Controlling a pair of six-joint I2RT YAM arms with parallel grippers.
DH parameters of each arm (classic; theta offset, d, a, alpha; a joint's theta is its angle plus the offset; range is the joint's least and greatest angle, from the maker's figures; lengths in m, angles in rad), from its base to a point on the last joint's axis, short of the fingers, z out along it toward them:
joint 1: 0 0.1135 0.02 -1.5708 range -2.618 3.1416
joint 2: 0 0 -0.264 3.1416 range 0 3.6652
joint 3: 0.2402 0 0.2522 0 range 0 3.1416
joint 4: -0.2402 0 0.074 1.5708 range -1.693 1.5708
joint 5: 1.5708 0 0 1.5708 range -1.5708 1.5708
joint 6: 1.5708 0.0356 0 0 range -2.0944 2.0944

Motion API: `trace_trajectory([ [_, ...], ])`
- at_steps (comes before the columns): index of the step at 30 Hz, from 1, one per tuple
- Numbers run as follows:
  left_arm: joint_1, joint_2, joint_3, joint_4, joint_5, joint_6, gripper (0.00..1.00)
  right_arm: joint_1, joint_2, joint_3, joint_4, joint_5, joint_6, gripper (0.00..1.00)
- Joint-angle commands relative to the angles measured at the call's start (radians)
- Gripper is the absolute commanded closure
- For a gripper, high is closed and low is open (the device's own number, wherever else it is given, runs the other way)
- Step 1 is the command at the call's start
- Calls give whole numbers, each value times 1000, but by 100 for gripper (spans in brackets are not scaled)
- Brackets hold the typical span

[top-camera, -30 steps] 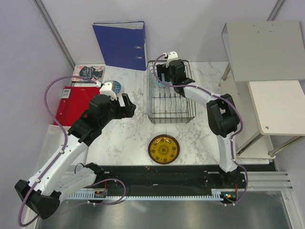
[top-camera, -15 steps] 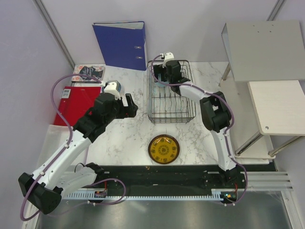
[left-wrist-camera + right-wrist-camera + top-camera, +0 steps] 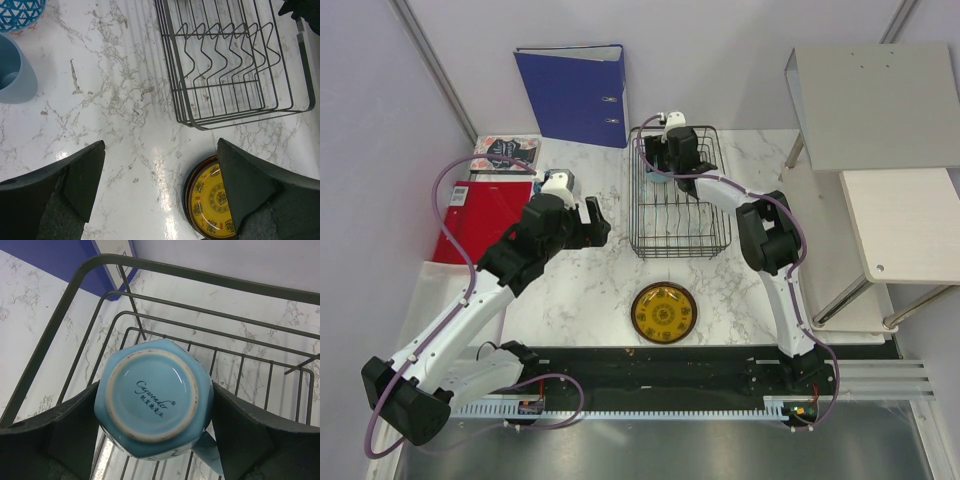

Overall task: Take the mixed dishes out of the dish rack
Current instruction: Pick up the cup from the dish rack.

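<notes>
- Dish rack (image 3: 680,251): standing on the tabletop (image 3: 582,292) toward 12 o'clock.
- Upturned cup (image 3: 152,396): sitting base-up in the rack's 11 o'clock corner. The right pincer (image 3: 155,412) is clamping it, with fingers (image 3: 67,432) pressing on opposite sides.
- Yellow plate (image 3: 663,312): lying flat on the tabletop at the rack's 6 o'clock, near it but apart.
- Bowl (image 3: 20,12) and second cup (image 3: 15,75): resting close together toward the rack's 9 o'clock, well apart from it.
- Left pincer (image 3: 161,172): hovering over bare marble between those two and the rack, gaping wide and gripping nothing.
</notes>
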Motion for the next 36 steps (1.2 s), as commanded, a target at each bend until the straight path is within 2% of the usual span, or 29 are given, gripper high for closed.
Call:
trace_trajectory([
  [1,-7,-10,-9,43,-22,20,1,0,-77,-34,31,12,22,55],
  [2,-7,-10,-12,43,-22,20,1,-1,-85,-40,34,17,22,66],
  [4,-7,-12,-15,45,-24,17,1,-1,-111,-62,37,15,23,74],
  [5,-7,-12,-15,45,-24,16,1,0,-120,-68,37,19,23,86],
  [7,-5,-13,-18,45,-27,14,1,-1,-149,-89,39,20,25,98],
  [8,-6,-12,-17,45,-28,14,1,-1,-160,-97,40,20,27,100],
  [20,-7,-12,-10,48,-54,-33,1,-1,-467,-249,57,-11,115,100],
  [27,-3,-19,-18,86,-41,-156,1,-10,-648,-434,89,-93,307,100],
  [32,4,-90,-122,276,100,-231,1,-49,-764,-681,411,-331,672,100],
  [33,7,-102,-139,316,146,-260,1,-49,-777,-755,521,-356,712,100],
  [34,10,-116,-158,386,154,-275,1,-49,-789,-793,586,-377,809,100],
  [36,21,-153,-223,479,235,-320,1,-49,-811,-896,715,-432,900,100],
])
